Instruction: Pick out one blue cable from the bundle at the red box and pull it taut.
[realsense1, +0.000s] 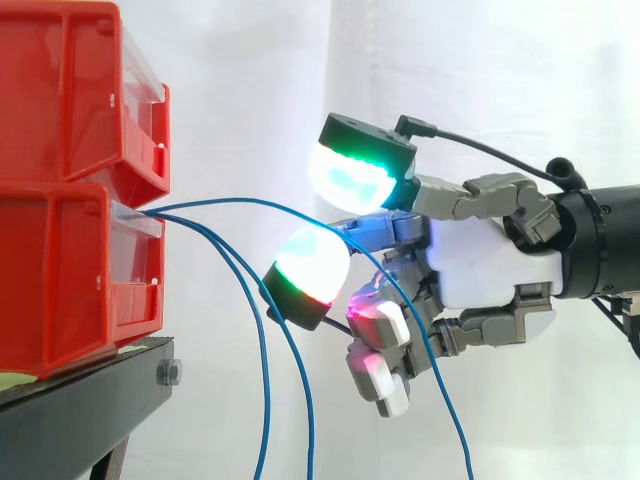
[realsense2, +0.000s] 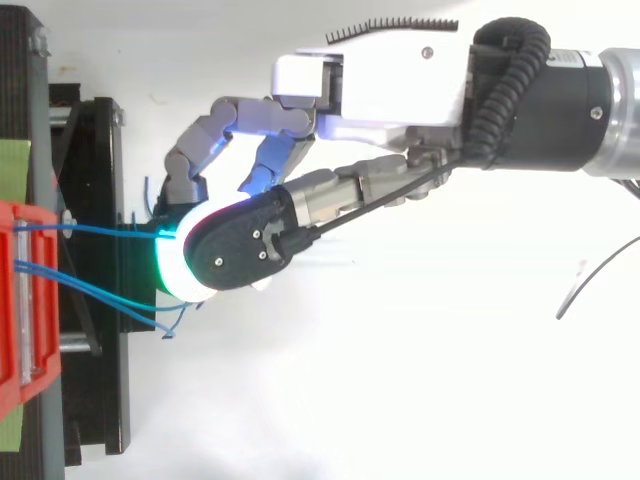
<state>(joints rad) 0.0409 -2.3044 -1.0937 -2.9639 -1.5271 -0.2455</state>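
Three thin blue cables come out of the lower red bin (realsense1: 60, 270). The top blue cable (realsense1: 240, 199) arcs to the right, passes between the two big glowing pads (realsense1: 312, 265) of my hand (realsense1: 480, 265) and hangs slack down past the palm. The other two cables (realsense1: 263, 360) droop straight down left of the hand. The two glowing pads stand apart, one above and one below the cable, and the lower fingers are curled in under the palm. From above, my hand (realsense2: 390, 90) reaches left towards the bin (realsense2: 25, 300), its dark-backed pad (realsense2: 235, 250) over the cable (realsense2: 100, 231).
A second red bin (realsense1: 70, 90) is stacked on the lower one. Both rest on a black stand (realsense1: 90, 400) at the left. A white curtain hangs behind. Free room lies to the right of and below the bins.
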